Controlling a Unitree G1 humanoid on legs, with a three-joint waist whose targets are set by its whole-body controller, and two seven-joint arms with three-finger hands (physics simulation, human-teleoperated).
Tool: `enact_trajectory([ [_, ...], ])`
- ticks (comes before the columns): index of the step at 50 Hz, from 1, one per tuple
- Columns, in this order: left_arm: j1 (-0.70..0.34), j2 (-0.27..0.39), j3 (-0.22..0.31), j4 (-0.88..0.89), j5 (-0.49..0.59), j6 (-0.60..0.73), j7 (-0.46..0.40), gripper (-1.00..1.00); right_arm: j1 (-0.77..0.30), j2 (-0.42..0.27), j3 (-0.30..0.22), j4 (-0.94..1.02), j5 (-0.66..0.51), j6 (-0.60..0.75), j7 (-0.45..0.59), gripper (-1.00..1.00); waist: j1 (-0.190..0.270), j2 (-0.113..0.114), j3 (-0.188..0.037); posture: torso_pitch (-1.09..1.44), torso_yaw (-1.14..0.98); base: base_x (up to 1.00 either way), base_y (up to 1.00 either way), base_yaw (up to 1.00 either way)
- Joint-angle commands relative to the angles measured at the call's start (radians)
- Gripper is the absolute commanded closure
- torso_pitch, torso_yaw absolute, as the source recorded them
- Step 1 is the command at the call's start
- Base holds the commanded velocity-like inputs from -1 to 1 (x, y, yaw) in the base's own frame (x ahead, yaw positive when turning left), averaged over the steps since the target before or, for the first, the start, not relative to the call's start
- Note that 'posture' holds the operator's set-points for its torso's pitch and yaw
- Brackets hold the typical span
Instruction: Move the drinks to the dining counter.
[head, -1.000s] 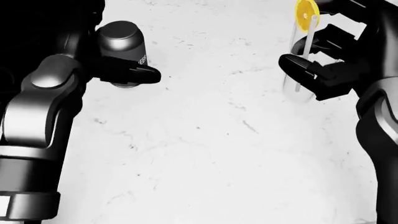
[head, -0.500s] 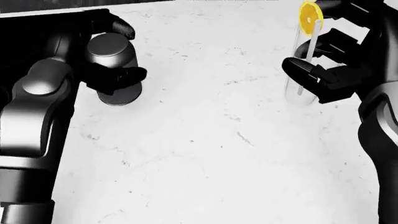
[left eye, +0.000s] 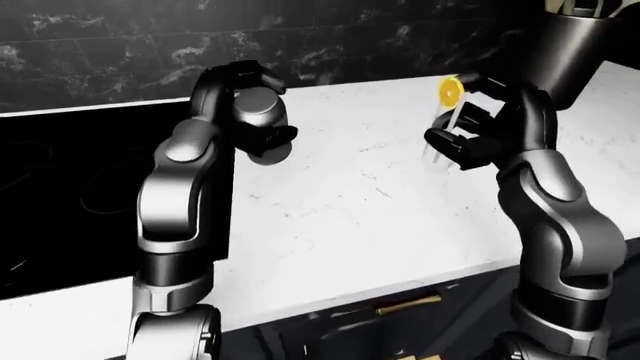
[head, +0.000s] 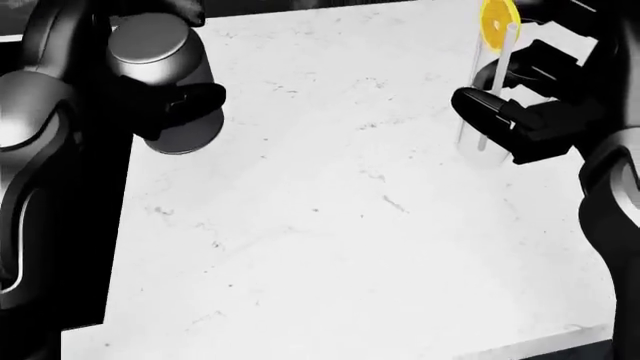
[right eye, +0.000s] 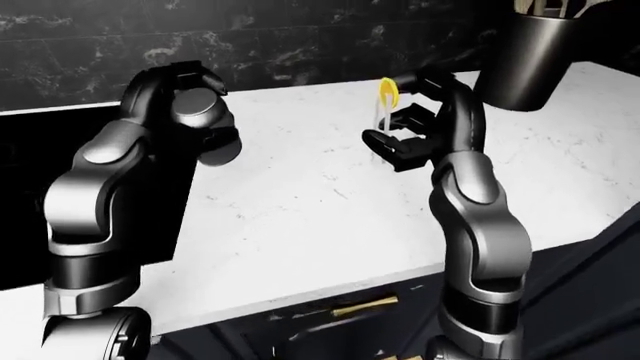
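A: Status on the drinks?

B: Left hand (left eye: 248, 105) has its fingers wrapped round the grey can (left eye: 262, 124), lifted clear of the white counter (head: 340, 225), up by the black cooktop (left eye: 70, 195). Right hand (head: 530, 112) is clamped on the clear glass (head: 482, 112) with straw and lemon slice (head: 494, 18), at the counter's far right in the head view.

A: How will they handle?

B: Can likely rigid, light, smooth-sided; a mid-body wrap suits it. Glass probably slick, brittle and top-heavy with the garnish. Best gripped low to mid wall and kept upright. Cannot tell if its base touches the counter.

A: Anything nearby?

B: Dark utensil crock (right eye: 525, 60) to the right, apart from the glass.
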Motion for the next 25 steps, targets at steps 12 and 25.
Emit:
enact_trajectory([
  [12,-0.005,0.033,0.027,-0.111,-0.002,0.012,0.009,1.0,-0.054,-0.004,-0.008,-0.061,0.033,0.013,-0.012,1.0,0.029,0.059,-0.025,0.0,0.0,-1.0,0.2,0.0],
  [25,-0.002,0.031,0.029,-0.147,-0.005,0.033,0.008,1.0,-0.047,0.001,-0.001,-0.094,0.078,0.03,0.001,1.0,0.004,-0.03,0.062,0.0,0.0,-0.69,0.21,0.46],
])
